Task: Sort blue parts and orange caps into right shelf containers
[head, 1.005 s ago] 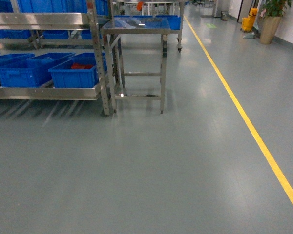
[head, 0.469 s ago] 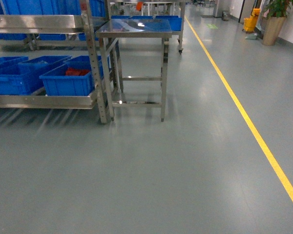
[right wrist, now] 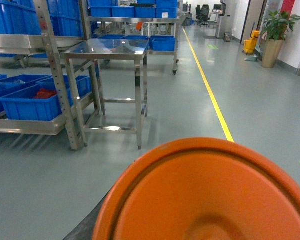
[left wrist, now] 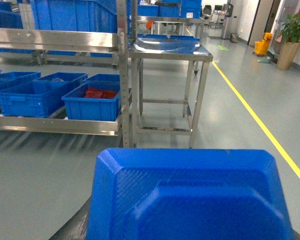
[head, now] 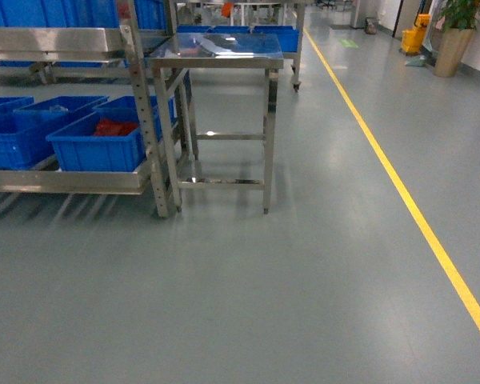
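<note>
A blue part (left wrist: 190,195) fills the lower half of the left wrist view, right in front of the camera. My left gripper holds it and is hidden behind it, apart from a dark edge (left wrist: 72,227). An orange cap (right wrist: 205,195) likewise fills the bottom of the right wrist view, with my right gripper hidden behind it. Neither gripper shows in the head view. Blue containers (head: 96,148) sit on the low shelf at the left. The rightmost one holds red-orange pieces (head: 114,127).
A steel shelf rack (head: 148,120) stands at the left, with more blue bins on top. A steel table (head: 216,50) stands beside it. A yellow floor line (head: 416,212) runs along the right. A potted plant (head: 452,32) stands far right.
In the head view the rack and the table have grown larger and slid left and down. The base has rolled nearer to them.
</note>
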Controlling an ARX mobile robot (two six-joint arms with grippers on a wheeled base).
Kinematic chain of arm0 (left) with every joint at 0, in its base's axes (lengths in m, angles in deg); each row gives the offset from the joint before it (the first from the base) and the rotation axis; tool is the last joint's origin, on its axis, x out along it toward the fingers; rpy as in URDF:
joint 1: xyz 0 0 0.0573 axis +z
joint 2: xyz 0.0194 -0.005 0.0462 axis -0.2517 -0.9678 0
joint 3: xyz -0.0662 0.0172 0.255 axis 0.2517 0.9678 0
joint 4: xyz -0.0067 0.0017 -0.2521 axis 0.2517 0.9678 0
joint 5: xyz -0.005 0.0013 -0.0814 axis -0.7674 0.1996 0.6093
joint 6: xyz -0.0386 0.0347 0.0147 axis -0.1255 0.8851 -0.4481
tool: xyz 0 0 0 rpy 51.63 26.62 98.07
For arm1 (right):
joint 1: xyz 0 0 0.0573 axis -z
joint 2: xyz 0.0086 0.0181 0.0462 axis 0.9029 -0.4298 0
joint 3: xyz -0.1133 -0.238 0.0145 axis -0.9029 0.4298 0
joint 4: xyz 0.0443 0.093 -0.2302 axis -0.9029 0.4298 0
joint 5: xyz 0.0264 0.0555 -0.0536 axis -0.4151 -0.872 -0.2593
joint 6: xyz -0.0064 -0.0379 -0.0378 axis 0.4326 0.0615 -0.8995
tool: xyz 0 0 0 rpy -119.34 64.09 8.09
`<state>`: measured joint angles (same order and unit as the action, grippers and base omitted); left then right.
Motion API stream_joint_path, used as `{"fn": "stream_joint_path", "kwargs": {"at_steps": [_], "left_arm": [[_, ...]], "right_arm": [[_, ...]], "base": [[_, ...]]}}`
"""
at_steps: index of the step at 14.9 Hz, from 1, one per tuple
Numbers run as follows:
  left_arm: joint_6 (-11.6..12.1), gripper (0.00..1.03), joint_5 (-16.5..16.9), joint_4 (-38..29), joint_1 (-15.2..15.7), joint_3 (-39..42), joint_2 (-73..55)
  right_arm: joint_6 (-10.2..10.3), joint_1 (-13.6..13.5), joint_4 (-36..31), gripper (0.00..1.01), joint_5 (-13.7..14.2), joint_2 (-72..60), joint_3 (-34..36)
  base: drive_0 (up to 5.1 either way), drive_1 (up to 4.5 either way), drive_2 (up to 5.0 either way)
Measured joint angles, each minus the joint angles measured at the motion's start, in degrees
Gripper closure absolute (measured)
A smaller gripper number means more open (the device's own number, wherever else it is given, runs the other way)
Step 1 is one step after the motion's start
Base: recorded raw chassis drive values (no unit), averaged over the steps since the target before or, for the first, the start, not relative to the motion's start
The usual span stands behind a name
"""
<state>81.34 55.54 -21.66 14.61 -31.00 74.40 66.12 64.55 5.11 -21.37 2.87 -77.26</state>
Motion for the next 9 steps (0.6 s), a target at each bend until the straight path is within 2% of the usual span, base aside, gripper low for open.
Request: {"fn": "stream_joint_path", "kwargs": {"at_steps": [9], "left_arm": [[0.00,0.62,0.02,-0.26,0.00,0.00,0.00]], "right_arm": [[0.00,0.00,-0.24,0.59,0.00,0.00,0.00]], "base": [[0.0,4.36,-4.3]]}}
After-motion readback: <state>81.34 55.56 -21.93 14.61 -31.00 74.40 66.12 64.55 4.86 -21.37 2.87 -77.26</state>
